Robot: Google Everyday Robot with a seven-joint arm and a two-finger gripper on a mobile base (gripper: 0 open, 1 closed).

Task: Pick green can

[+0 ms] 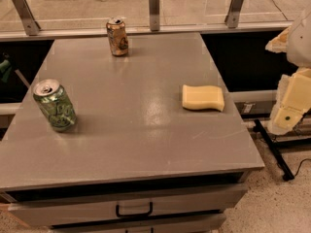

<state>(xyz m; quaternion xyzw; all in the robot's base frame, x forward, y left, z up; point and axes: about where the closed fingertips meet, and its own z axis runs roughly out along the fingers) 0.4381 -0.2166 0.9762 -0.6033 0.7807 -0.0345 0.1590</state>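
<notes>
The green can stands upright near the left edge of the grey table. It has a green patterned body and a silver top with a pull tab. My gripper shows as cream-coloured parts at the right edge of the view. It is beyond the table's right side, far from the green can, and holds nothing that I can see.
A gold-tan can stands at the back of the table. A yellow sponge lies flat at the right. A drawer with a black handle sits below the front edge. Metal railing posts stand behind. A black bar lies on the floor at right.
</notes>
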